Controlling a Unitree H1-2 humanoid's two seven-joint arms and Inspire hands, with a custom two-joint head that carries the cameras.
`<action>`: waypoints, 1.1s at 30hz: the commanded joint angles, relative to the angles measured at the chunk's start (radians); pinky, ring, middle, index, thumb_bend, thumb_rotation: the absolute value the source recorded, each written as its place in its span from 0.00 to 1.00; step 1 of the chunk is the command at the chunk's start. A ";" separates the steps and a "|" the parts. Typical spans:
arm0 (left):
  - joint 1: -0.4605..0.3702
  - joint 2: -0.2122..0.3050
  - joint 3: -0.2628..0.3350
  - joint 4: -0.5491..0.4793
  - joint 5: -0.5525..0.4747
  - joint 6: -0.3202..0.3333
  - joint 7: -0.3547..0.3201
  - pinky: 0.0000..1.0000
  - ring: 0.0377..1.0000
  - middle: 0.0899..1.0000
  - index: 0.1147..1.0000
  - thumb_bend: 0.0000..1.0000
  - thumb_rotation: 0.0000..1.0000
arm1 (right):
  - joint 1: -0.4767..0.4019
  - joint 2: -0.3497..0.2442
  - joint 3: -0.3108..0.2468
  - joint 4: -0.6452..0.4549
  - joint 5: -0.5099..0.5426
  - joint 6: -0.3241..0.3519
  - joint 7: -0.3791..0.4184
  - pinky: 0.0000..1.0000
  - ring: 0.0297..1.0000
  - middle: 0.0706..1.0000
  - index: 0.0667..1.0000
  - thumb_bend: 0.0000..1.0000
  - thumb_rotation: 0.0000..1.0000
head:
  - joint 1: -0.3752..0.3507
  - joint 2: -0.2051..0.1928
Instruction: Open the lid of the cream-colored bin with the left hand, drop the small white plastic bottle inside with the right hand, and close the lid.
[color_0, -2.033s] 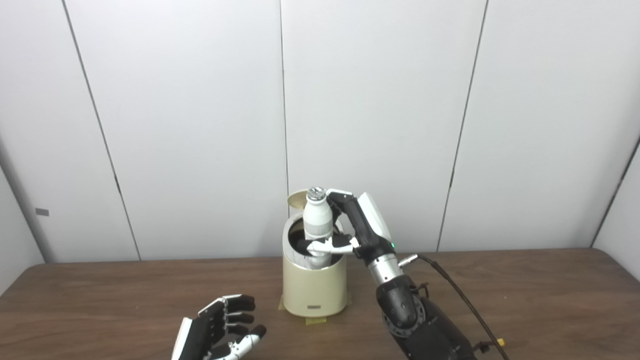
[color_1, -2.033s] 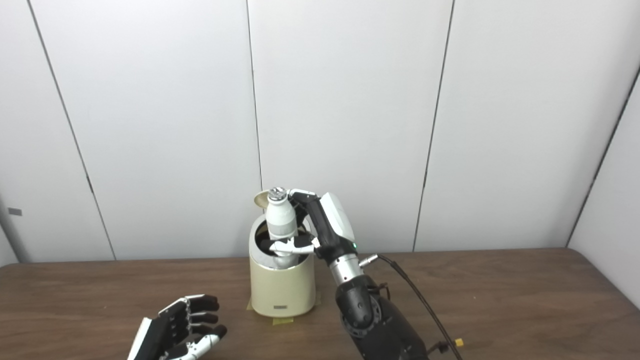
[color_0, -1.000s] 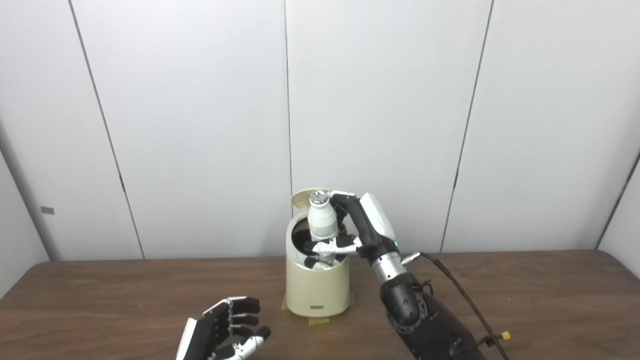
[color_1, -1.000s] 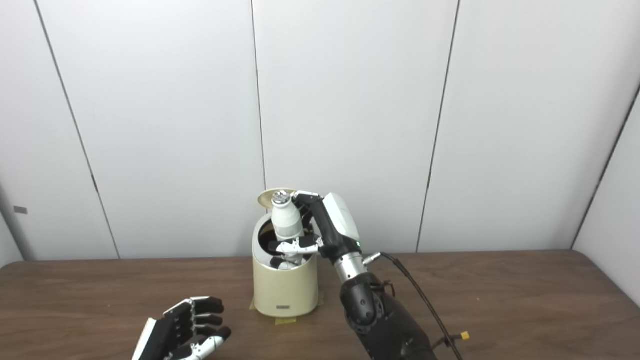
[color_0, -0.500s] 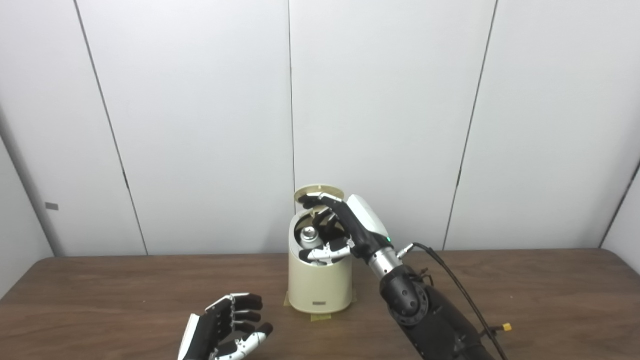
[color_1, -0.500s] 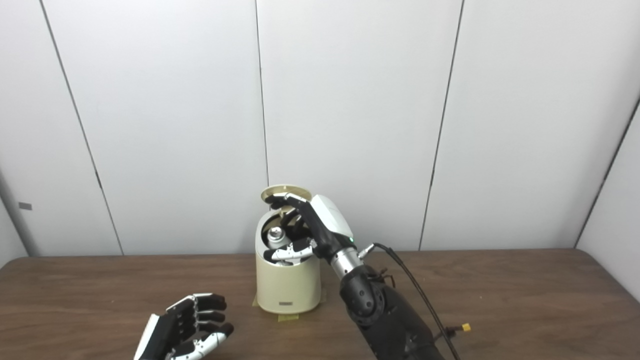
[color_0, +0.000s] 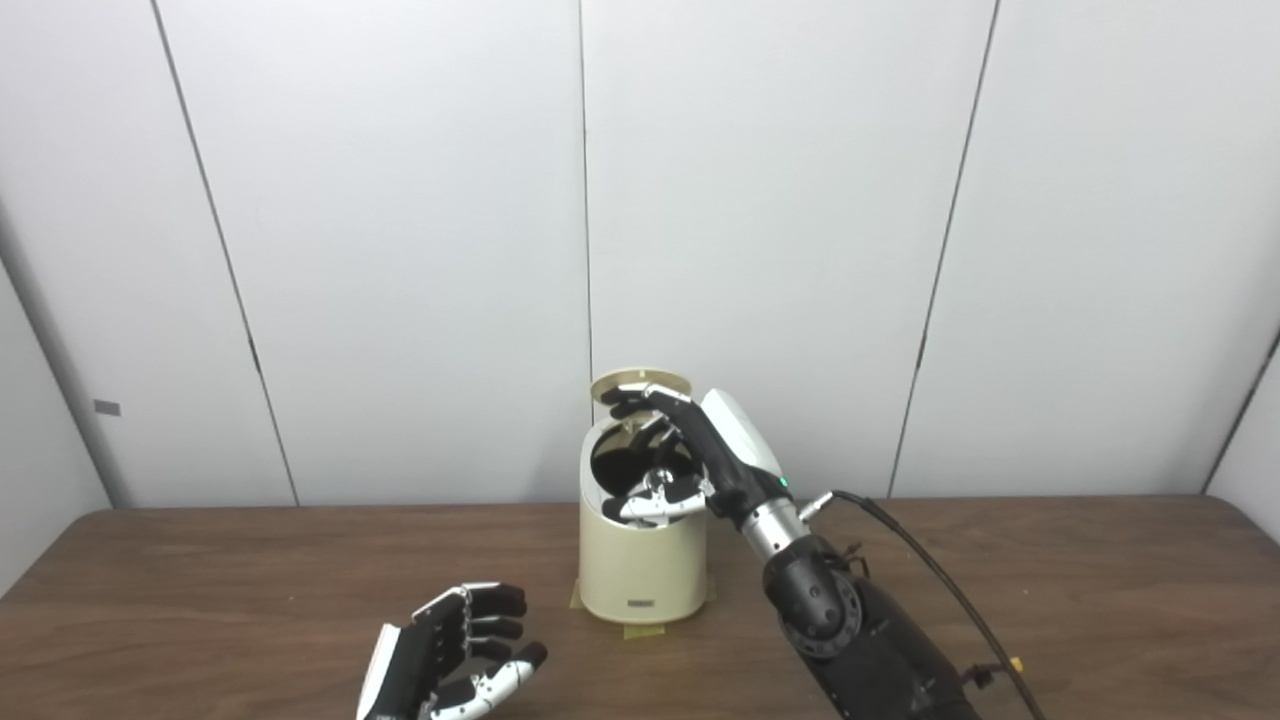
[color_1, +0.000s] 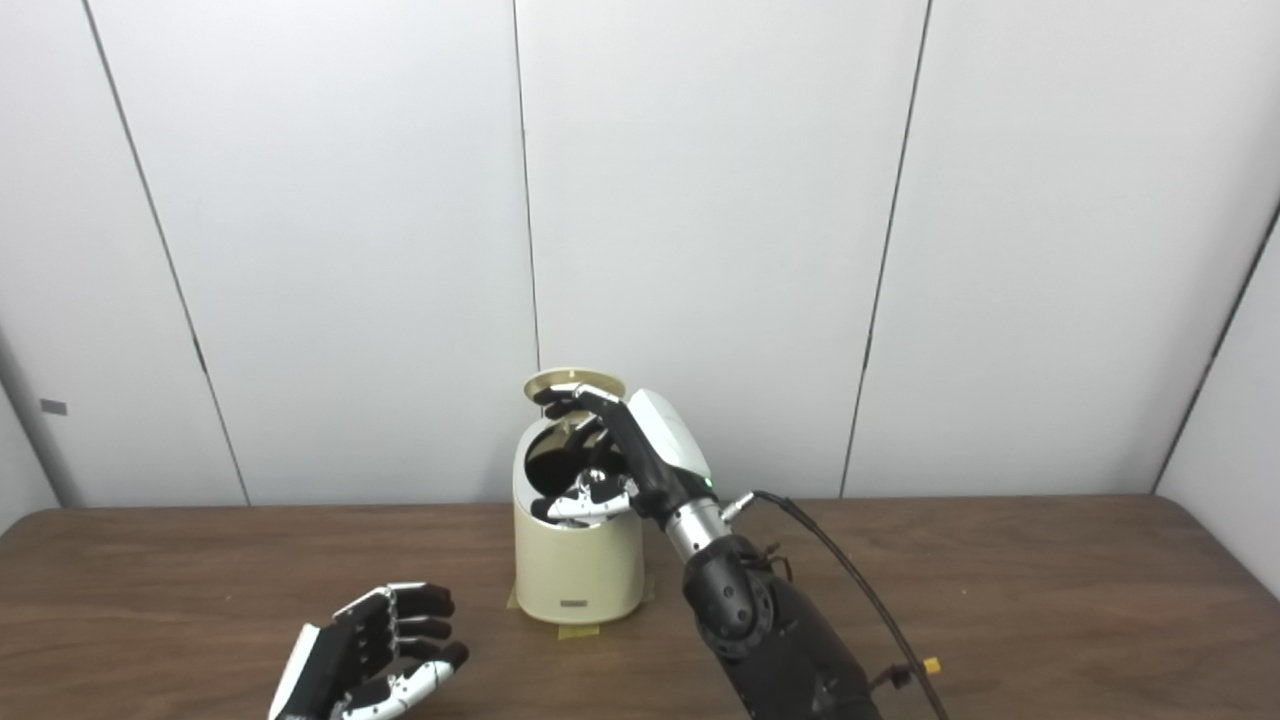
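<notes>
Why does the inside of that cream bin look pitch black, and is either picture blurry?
Left eye view: the bin opening is in deep shadow, so only a silver cap can be seen inside; the right hand is sharp. Right eye view: the same dark opening; even, soft light, no glare, the left hand slightly soft.

right hand (color_0: 690, 455) spread over open bin (color_0: 642, 560) | lid (color_0: 640, 384) raised | left hand (color_0: 445, 655) empty, low over table (color_0: 200, 600)

The table (color_0: 1050, 560) looks like dark matt wood grain; the bin (color_0: 642, 560) at frame centre is smooth, satin cream plastic.
</notes>
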 joint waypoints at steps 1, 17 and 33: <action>-0.035 0.001 0.002 -0.024 -0.008 -0.032 0.000 0.57 0.61 0.62 0.59 0.63 0.00 | -0.022 -0.013 -0.033 -0.075 0.030 -0.055 -0.027 0.32 0.41 0.57 0.61 0.84 0.03 | 0.001 -0.001; -0.040 0.007 0.002 -0.021 -0.007 -0.039 -0.001 0.57 0.61 0.62 0.60 0.64 0.00 | 0.246 -0.090 -0.225 -0.394 0.287 0.013 0.120 0.31 0.40 0.60 0.65 0.84 0.16 | 0.011 -0.001; -0.038 0.010 0.002 -0.034 -0.002 -0.028 -0.001 0.56 0.61 0.65 0.62 0.63 0.00 | 0.459 -0.096 -0.284 -0.448 0.495 0.064 0.295 0.57 0.70 0.82 0.81 0.89 0.21 | 0.038 0.010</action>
